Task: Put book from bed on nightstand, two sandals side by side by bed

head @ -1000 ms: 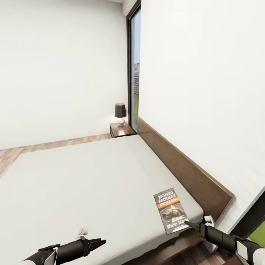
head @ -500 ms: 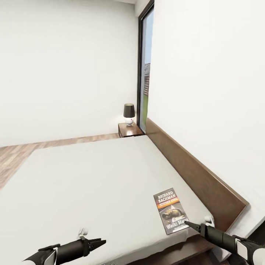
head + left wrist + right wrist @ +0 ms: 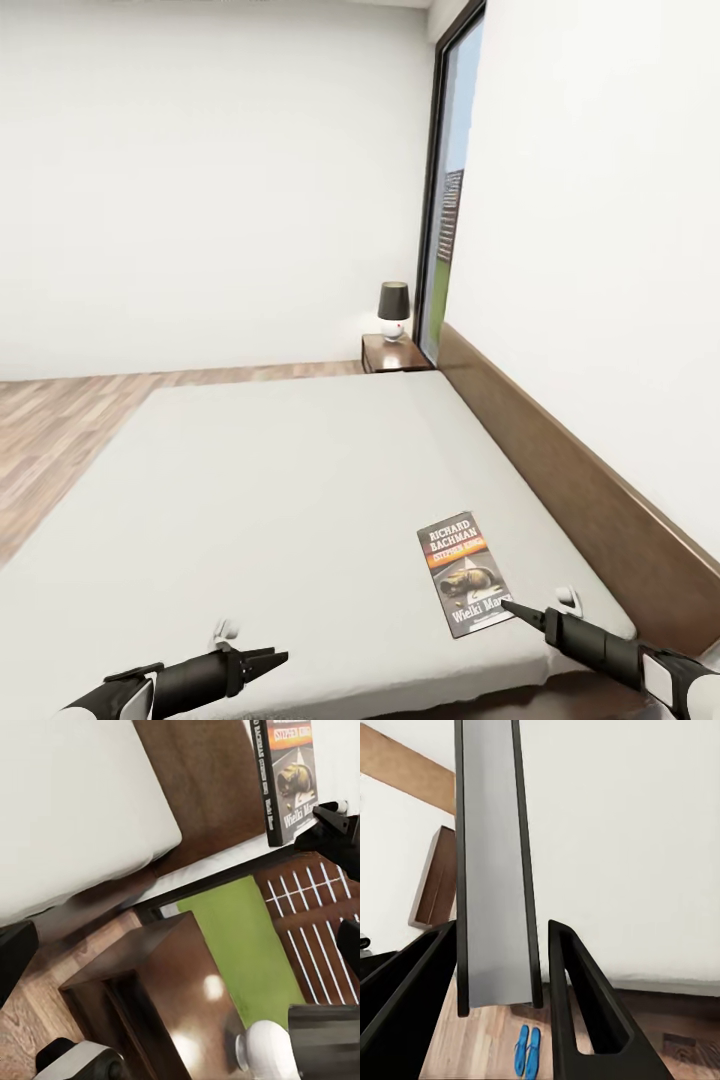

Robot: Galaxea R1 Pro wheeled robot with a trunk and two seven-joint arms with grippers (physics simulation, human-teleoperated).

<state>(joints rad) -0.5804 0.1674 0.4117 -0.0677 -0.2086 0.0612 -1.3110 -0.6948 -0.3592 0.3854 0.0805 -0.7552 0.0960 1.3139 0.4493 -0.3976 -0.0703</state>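
Note:
The dark "Richard Bachman" book [image 3: 463, 572] hangs just above the near corner of the bed's pale mattress [image 3: 280, 480], pinched at its lower edge by my right gripper [image 3: 507, 605]. Along the right wrist view the book's grey edge [image 3: 495, 870] runs between the black fingers [image 3: 585, 1005], and the two blue sandals [image 3: 528, 1050] lie together on the wood floor far beyond. My left gripper [image 3: 272, 658] hovers open over the mattress's near edge, with nothing in it. One nightstand [image 3: 395, 352] stands past the bed's far corner. The left wrist view holds another nightstand [image 3: 172, 1005], beside the book [image 3: 289, 780].
A brown headboard [image 3: 570, 480] runs along the right wall. A black-shaded lamp [image 3: 393, 308] stands on the far nightstand, next to a tall window [image 3: 450, 200]. Another lamp [image 3: 270, 1050] sits on the nightstand in the left wrist view. Wood floor [image 3: 60, 430] opens at the left.
The whole head view has swung, so bed, lamp and window slid right in the picture. Both grippers and the held book keep their places in it.

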